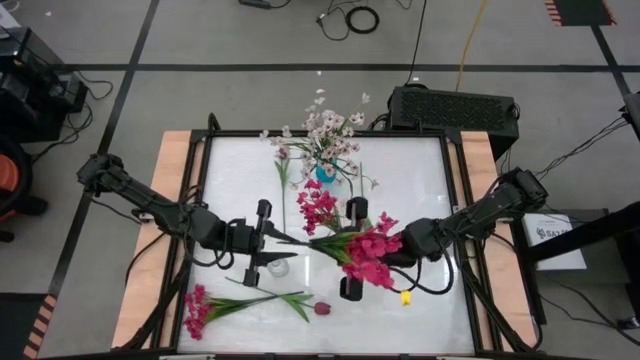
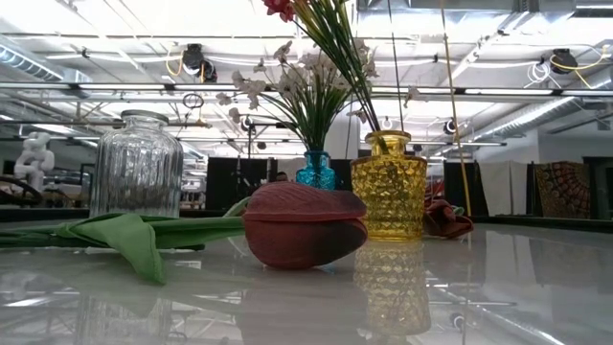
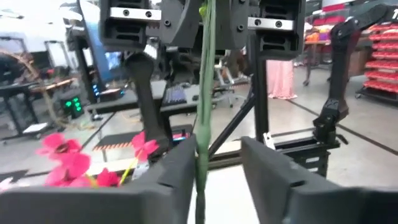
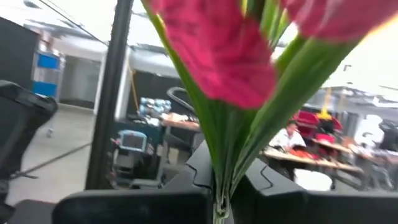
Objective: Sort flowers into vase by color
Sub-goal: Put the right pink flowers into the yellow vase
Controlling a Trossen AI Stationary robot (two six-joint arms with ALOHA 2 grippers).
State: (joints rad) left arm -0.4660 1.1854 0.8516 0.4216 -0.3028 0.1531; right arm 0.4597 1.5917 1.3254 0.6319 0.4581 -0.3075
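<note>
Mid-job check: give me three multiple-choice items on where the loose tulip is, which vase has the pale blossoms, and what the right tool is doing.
1. The dark maroon tulip is
A. in a vase
B. lying on the white table
C. in the left tool

2. The white-pink blossoms stand in a vase that is
A. clear glass
B. yellow
C. teal blue

3. The right tool is
A. open and empty
B. shut on the magenta flowers' green stems
C. shut on a vase

Answers:
1 B: the dark maroon tulip rests flat on the white table.
2 C: the white-pink blossoms rise from the teal blue vase.
3 B: the right tool pinches the stems of the magenta flowers.
</note>
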